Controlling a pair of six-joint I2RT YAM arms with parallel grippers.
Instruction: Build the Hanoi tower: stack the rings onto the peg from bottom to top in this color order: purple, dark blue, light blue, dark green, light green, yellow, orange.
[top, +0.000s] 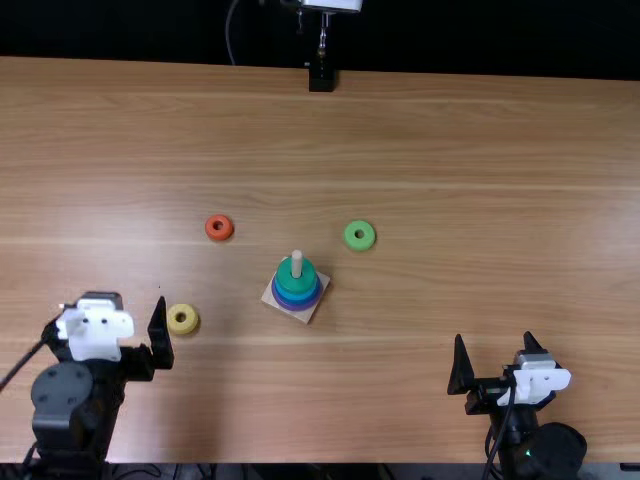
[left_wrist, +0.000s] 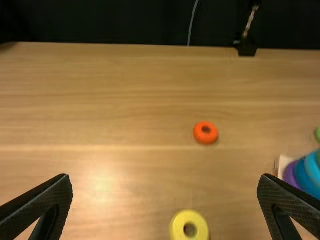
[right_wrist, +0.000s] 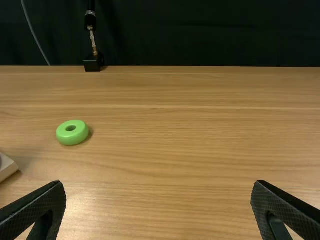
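At the near left of a light brown wooden bench (top: 500, 200), the left gripper (left_wrist: 165, 176) has its jaws spread apart, with nothing between them. Just beside it, toward the middle, a yellow ring (top: 183, 330) lies flat and loose on the wood. Farther right and farther back lies an orange ring (top: 218, 236), also flat and unstacked. Near the middle, a pale square base (top: 268, 297) sits turned at an angle and holds an upright peg (top: 297, 262). Four rings are threaded on it, in the order asked for: purple ring (left_wrist: 290, 175) at the bottom, then dark blue ring (left_wrist: 301, 176), light blue ring (left_wrist: 313, 167), and dark green ring (top: 287, 272) on top, with the peg's bare tip rising above. To the right of the peg and a little farther back, a light green ring (top: 360, 245) rests flat on the bench. At the near right, the right gripper (right_wrist: 159, 182) also has its jaws parted and empty. The tower looks a little over half built: four rings are placed and three remain. By the color order, the light green ring should go on next, followed by yellow, and finally orange to finish the tower.
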